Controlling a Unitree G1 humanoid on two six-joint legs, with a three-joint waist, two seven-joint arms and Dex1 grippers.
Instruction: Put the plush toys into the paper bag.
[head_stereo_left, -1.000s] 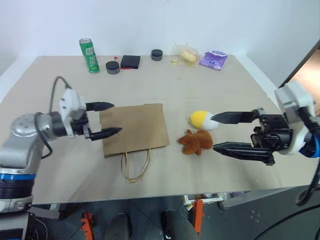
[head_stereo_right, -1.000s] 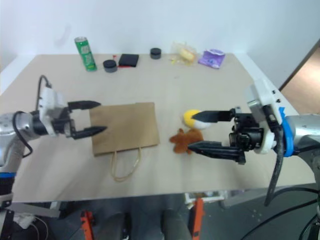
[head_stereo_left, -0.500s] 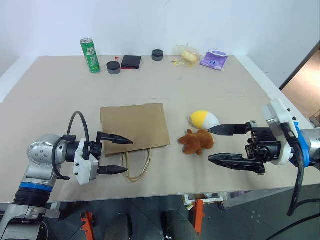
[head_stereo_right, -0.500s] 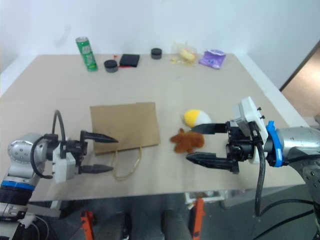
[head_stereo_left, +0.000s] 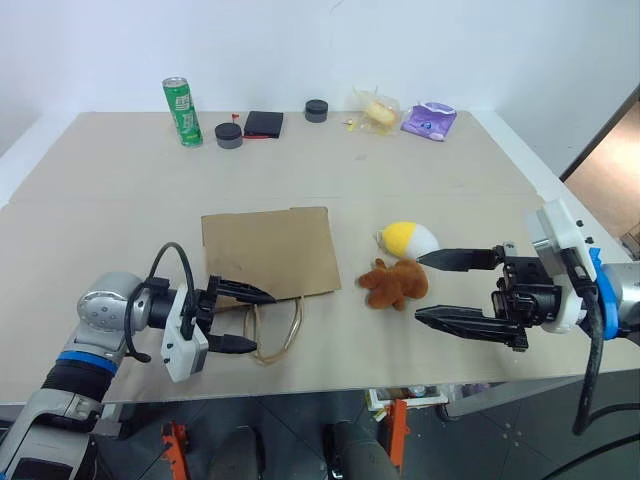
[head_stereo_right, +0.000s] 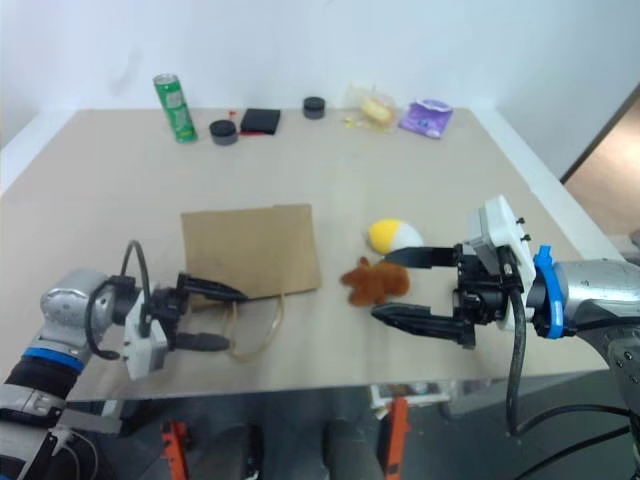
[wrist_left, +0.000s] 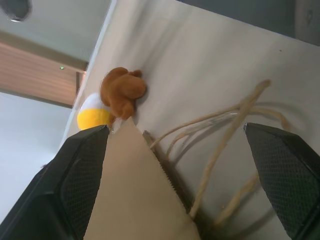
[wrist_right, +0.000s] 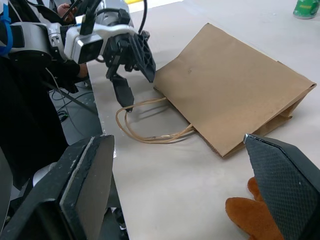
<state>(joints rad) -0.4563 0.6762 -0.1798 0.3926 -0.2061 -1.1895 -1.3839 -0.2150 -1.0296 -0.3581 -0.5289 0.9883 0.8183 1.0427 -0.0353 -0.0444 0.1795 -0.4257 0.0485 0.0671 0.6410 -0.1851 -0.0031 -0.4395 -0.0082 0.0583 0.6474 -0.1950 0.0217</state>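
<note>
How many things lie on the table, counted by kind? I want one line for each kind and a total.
Plush toys: 2, brown and yellow-white
Paper bag: 1
Green can: 1
Round black items: 2
Flat black item: 1
Packets: 2, clear and purple
Total: 9

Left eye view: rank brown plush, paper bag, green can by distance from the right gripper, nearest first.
From the right gripper:
1. Brown plush, right beside its jaws, toward the table's middle.
2. Paper bag, lying flat beyond the plush, toward the robot's left.
3. Green can, at the far left edge.
</note>
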